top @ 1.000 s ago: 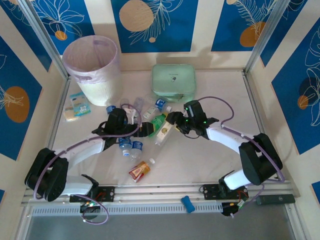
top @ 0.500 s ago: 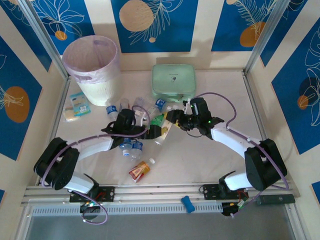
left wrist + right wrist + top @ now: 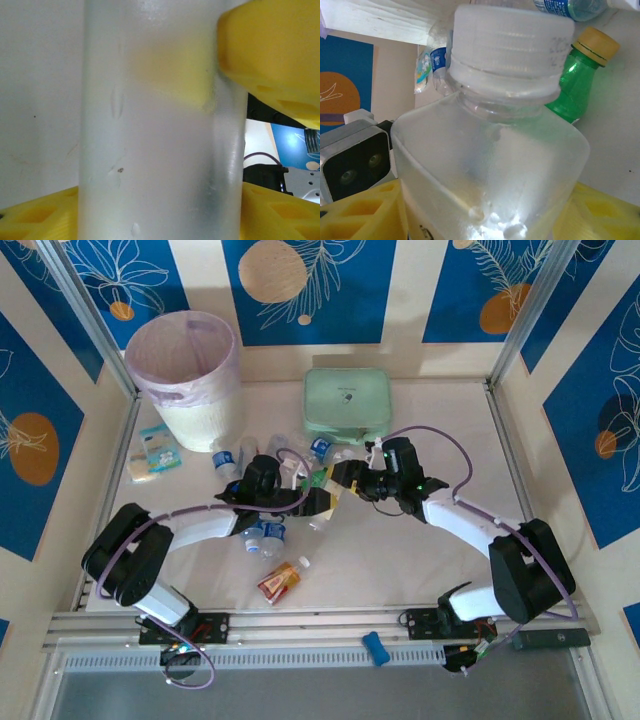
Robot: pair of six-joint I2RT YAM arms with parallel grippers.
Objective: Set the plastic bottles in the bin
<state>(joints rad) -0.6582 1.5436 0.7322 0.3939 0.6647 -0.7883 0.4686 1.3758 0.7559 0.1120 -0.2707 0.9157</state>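
Note:
A clear squarish plastic bottle [image 3: 326,512] with a white cap [image 3: 507,40] is held up above the table between both grippers. My right gripper [image 3: 485,210] is shut on its body just below the neck, a yellow finger on each side. My left gripper [image 3: 160,135] has its yellow pads [image 3: 272,50] against the same frosted body [image 3: 150,150]. In the top view the left gripper [image 3: 316,503] and right gripper [image 3: 343,480] meet at this bottle. A green bottle [image 3: 577,85] with a yellow cap lies just behind it. The bin [image 3: 185,375] stands at the far left.
Several blue-capped bottles [image 3: 262,532] lie around the left arm and toward the mint green case [image 3: 347,402] at the back. A red-orange bottle [image 3: 278,582] lies near the front. A small pale packet [image 3: 155,452] sits beside the bin.
The left arm has swung right and its jaws have closed onto the clear bottle. The right gripper rose slightly, still holding that bottle.

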